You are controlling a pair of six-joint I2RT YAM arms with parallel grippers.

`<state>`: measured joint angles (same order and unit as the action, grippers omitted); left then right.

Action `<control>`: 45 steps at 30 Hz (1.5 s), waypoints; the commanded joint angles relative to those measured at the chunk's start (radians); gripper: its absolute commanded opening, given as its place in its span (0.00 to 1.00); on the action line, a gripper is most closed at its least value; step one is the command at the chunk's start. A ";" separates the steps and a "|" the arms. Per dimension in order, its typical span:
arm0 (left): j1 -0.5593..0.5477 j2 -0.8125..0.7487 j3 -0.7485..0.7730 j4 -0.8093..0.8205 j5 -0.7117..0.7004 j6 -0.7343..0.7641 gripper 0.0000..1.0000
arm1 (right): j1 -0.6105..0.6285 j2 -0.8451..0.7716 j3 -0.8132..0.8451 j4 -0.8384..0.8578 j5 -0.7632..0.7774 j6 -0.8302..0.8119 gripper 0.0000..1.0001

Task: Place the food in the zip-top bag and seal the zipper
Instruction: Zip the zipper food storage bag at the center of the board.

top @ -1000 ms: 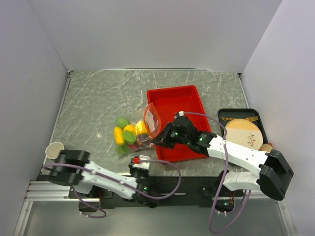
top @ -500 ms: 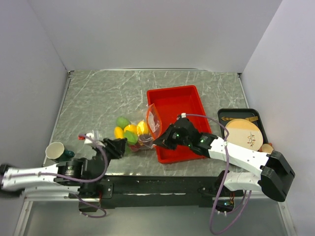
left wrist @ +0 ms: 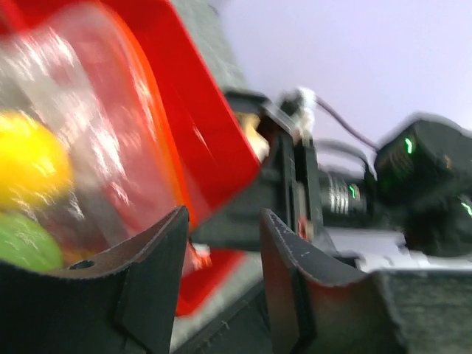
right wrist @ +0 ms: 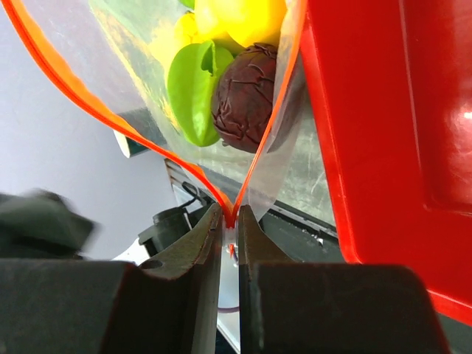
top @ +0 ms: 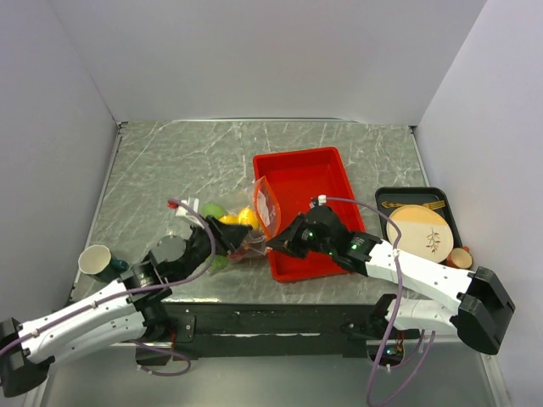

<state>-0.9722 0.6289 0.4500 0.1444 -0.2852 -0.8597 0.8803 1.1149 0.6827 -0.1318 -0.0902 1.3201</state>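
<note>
My right claw (right wrist: 230, 220) pinches the zipper (right wrist: 218, 198) beside the red tray (top: 316, 163); my left claw (left wrist: 221, 236) stands open left of it.

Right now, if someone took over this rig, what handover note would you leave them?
Left gripper: open, holding nothing, close beside the zip-top bag.
Right gripper: shut on one end of the zipper.
Things: the bag lies on the table against the red tray, mouth gaping; yellow, green and dark red food sits inside.
Done: the food in view is bagged.
Left: probably run the zipper shut along its length.
</note>
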 commanded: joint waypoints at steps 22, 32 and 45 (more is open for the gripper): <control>-0.174 0.130 -0.338 0.558 -0.083 -0.545 0.63 | 0.006 -0.007 -0.002 0.101 0.021 0.010 0.00; -0.273 0.238 -0.295 0.572 -0.285 -0.605 0.61 | 0.032 -0.069 -0.074 0.179 0.049 0.068 0.00; -0.299 0.242 -0.309 0.528 -0.364 -0.665 0.55 | 0.117 -0.135 -0.132 0.190 0.089 0.151 0.00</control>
<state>-1.2530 0.8650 0.1307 0.6468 -0.5980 -1.4864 0.9653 1.0237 0.5549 0.0128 -0.0418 1.4269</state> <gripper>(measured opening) 0.579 0.150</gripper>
